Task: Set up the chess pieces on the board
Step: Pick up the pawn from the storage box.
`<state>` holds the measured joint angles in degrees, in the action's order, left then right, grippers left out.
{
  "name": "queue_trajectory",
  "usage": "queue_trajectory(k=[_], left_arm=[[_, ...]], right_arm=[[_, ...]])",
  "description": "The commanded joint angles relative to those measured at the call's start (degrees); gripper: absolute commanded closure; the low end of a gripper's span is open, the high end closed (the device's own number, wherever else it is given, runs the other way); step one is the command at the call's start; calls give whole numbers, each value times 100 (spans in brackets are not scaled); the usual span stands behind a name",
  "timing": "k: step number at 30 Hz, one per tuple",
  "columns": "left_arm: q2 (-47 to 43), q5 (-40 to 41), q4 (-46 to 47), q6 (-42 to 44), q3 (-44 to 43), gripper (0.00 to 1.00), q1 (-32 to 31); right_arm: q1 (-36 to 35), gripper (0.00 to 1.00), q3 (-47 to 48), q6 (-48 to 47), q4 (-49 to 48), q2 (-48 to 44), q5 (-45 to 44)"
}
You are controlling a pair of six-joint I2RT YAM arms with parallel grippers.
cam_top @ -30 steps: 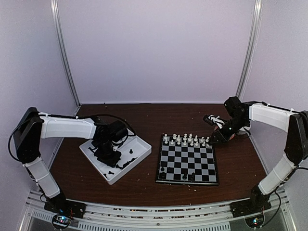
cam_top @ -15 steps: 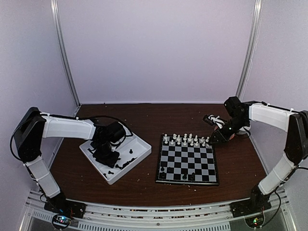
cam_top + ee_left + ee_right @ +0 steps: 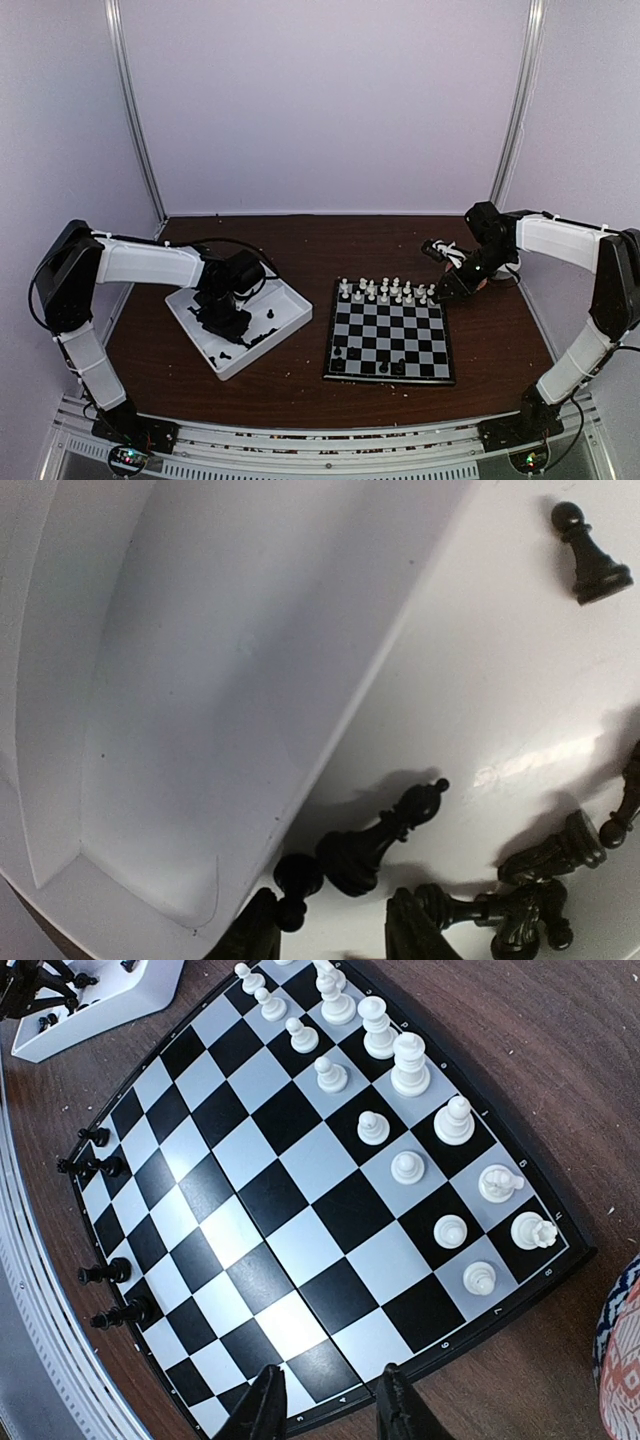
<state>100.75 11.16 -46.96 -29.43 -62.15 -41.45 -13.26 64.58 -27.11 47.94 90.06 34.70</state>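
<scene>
Left claw (image 3: 330, 912), half-open and empty, has shifted slightly above the chess pieces (image 3: 375, 845).

Left arm (image 3: 150, 262) bent down, jaws parted; right arm (image 3: 560, 240) outstretched, jaws parted.

tray (image 3: 290, 305): I've got it left of the board (image 3: 390, 335).
chess pieces (image 3: 375, 845): in tray; few on board's near edge.
</scene>
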Motion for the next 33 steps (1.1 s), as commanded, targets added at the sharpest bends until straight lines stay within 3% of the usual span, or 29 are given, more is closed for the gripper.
queue_trajectory(k=[1, 9, 26, 33], left_arm=[[20, 360, 123, 149, -167, 64, 90], [120, 308, 294, 357, -215, 72, 145], [145, 273, 349, 552, -272, 100, 173], [-432, 122, -173, 651, -449, 100, 43]], right_arm=[[-28, 68, 146, -66, 45, 84, 28], [-36, 68, 151, -58, 47, 99, 11], [-45, 68, 158, -40, 48, 133, 4], [-45, 68, 157, -40, 35, 125, -7]])
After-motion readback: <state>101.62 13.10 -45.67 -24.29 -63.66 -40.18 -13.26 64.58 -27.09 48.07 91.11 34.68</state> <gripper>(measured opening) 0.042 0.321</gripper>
